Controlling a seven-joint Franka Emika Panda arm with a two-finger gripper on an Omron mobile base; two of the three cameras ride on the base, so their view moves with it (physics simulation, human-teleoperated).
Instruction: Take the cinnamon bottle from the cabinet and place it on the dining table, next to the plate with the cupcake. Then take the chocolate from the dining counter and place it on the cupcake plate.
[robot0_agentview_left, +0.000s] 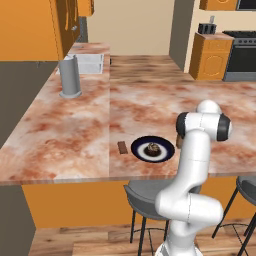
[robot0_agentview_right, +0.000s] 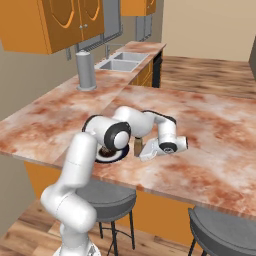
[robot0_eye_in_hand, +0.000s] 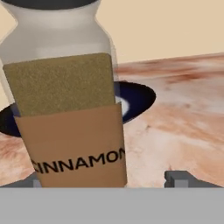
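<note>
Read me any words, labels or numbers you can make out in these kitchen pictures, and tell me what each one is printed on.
"CINNAMON", in black capitals on the brown paper label of the small clear bottle of brown powder, seen close up in the hand view; the first letter is partly cut off at the label's edge.
No other text is readable: the tall grey cylinder, the small round dark blue plate and the orange wooden cabinets carry no visible lettering.
</note>
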